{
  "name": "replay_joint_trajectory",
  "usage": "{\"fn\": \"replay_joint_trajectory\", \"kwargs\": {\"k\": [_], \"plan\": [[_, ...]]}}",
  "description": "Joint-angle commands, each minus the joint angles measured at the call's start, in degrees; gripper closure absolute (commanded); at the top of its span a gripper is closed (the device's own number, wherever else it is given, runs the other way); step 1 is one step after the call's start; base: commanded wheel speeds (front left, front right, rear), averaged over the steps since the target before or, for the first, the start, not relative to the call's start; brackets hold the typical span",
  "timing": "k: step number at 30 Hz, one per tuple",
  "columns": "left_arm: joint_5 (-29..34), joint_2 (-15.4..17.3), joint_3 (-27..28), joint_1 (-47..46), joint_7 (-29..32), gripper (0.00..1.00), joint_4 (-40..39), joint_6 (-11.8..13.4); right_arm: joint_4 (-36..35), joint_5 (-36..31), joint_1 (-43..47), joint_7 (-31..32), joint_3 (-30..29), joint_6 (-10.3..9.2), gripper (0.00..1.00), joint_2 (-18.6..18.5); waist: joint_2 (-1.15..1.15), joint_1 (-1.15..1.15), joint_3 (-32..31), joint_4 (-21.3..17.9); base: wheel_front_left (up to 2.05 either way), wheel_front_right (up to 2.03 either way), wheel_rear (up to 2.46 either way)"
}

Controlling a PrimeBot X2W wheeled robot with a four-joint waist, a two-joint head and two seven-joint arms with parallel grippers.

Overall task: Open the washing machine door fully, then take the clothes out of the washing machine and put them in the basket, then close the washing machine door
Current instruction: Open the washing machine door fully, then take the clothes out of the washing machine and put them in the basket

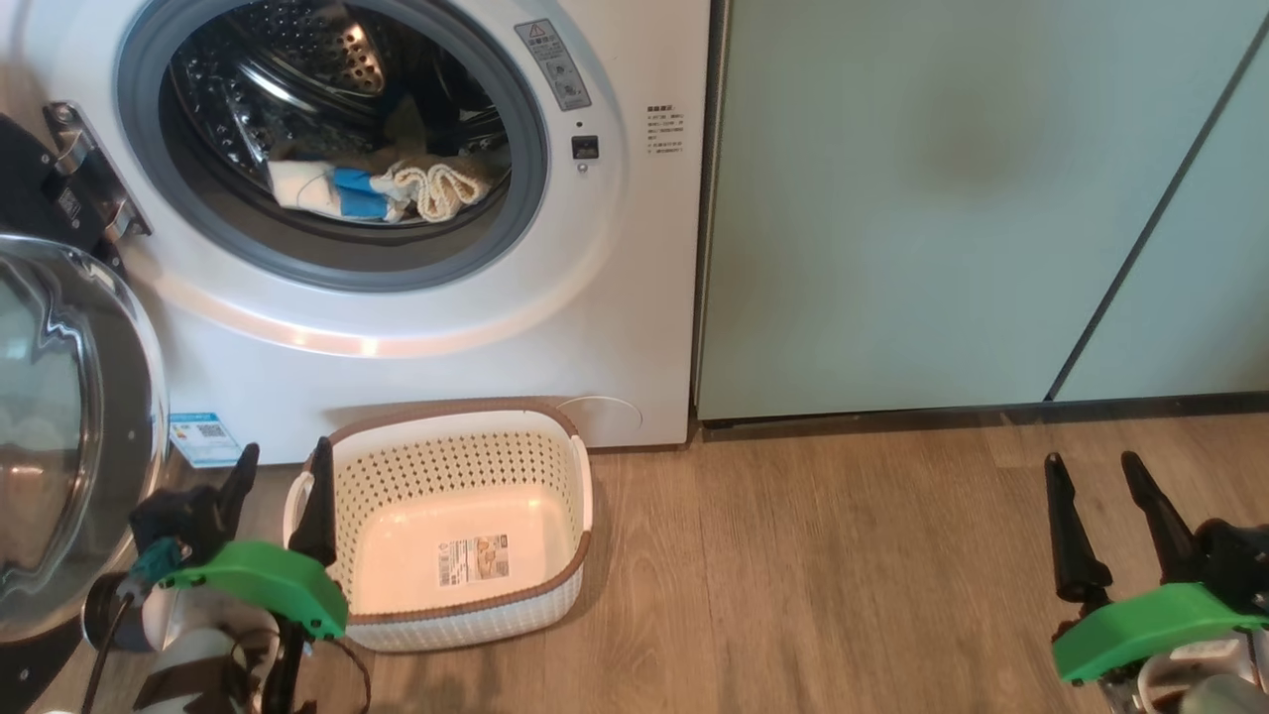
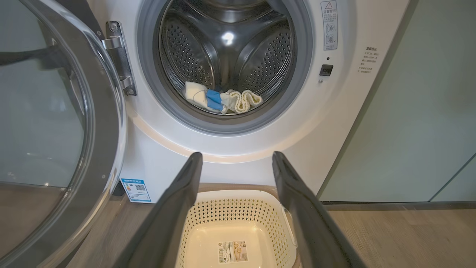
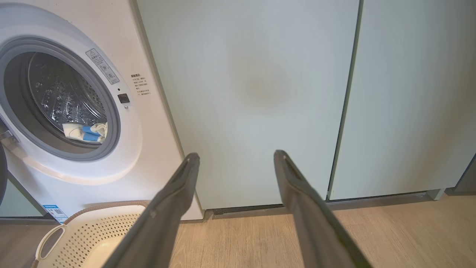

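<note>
The washing machine [image 1: 605,297] fills the upper left of the head view. The washing machine door [image 1: 69,436] hangs wide open at the left edge. The clothes [image 1: 382,190], white, blue and cream ribbed knit, lie low in the steel drum. The basket [image 1: 456,466] stands on the wooden floor [image 1: 813,575] just before the machine. At lower left, the left hand [image 1: 286,448] is spread, holding nothing, beside the basket. At lower right, the right hand [image 1: 1092,458] is also spread, holding nothing, below the pale green cabinets [image 1: 892,198].

The washing machine door [image 1: 59,426] stands open, clothes [image 1: 382,191] lie in the drum [image 1: 297,79], basket [image 1: 446,474] in front.
</note>
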Motion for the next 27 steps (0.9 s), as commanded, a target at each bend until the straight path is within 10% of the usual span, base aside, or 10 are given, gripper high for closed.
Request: {"fn": "replay_joint_trajectory", "kwargs": {"k": [1, 27], "plan": [[-0.27, 1.15, 2.63, -2.28, -0.35, 0.00, -1.30, -0.12, -1.95, -0.55, -1.47, -0.56, 0.70, -0.15, 0.00, -0.61, 0.00, 0.00, 0.00, 0.19, 0.00, 0.00, 0.00], [-0.34, 0.69, 2.31, -2.55, -0.35, 0.00, 0.45, -0.98, -1.45, -0.41, -1.51, -0.56, 0.78, -0.15, 0.00, -0.52, 0.00, 0.00, 0.08, 1.34, 0.00, 0.00, 0.00]]}}
